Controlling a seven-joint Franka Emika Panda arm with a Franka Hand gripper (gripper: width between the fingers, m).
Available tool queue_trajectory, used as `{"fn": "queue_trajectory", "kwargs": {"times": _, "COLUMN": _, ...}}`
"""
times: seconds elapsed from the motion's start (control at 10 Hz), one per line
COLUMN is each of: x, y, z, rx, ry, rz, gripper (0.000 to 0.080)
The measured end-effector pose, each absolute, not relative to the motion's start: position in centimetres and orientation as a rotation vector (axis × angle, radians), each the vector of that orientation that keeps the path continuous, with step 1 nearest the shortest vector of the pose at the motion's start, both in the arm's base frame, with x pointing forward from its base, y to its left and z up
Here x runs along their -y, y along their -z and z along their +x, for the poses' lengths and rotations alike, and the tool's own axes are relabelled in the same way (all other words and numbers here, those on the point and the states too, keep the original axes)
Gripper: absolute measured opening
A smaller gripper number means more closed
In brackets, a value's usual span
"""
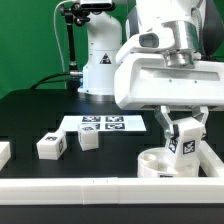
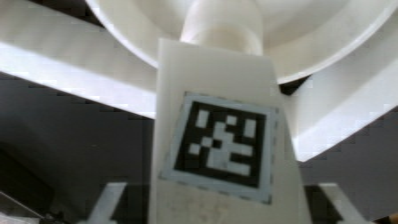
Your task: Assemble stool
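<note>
Gripper (image 1: 186,130) was clamped on the held leg (image 1: 185,147), fingers (image 2: 329,203) on both its sides, leg tilted with its lower end down in the dish of the seat (image 1: 158,165). Seat sat at the exterior view's right, its rim just beside the front border rail (image 1: 90,190), so there was little room on that edge. First loose leg (image 1: 50,146) and second loose leg (image 1: 88,140) lay near the marker board (image 1: 105,124), well apart from the seat, with bare table (image 1: 30,115) between.

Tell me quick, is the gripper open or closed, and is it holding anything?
Gripper: closed, holding a tagged white leg tilted over the round seat.
</note>
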State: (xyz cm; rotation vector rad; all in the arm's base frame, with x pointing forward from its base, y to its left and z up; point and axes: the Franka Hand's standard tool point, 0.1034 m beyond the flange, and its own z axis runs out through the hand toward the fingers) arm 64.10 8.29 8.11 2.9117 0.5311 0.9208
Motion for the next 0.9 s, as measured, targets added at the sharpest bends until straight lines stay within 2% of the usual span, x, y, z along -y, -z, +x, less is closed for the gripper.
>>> {"fn": "queue_trajectory", "kwargs": {"times": 0.5, "x": -7.99, "y": -7.92, "z": 63.95, "rx": -0.523, "ry": -0.942, "rz": 2.901, "gripper": 0.0327}}
{"fn": "queue_trajectory", "kwargs": {"times": 0.6, "x": -8.01, "y": -7.92, "z": 63.95, "rx": -0.523, "ry": -0.942, "rz": 2.901, "gripper": 0.0507}}
{"fn": "queue_trajectory", "kwargs": {"times": 0.7, "x": -8.12, "y": -7.97, "z": 63.96, "rx": -0.526, "ry": -0.943, "rz": 2.900, "gripper": 0.0605}}
{"fn": "queue_trajectory", "kwargs": {"times": 0.8, "x": -8.18, "y": -8.10, "z": 63.97, "rx": -0.527, "ry": -0.940, "rz": 2.902, "gripper": 0.0605}}
{"fn": "queue_trajectory", "kwargs": {"times": 0.9, "x": -8.28, "y": -8.51, "z": 64.09, "rx": -0.529, "ry": -0.943, "rz": 2.902, "gripper": 0.0640}}
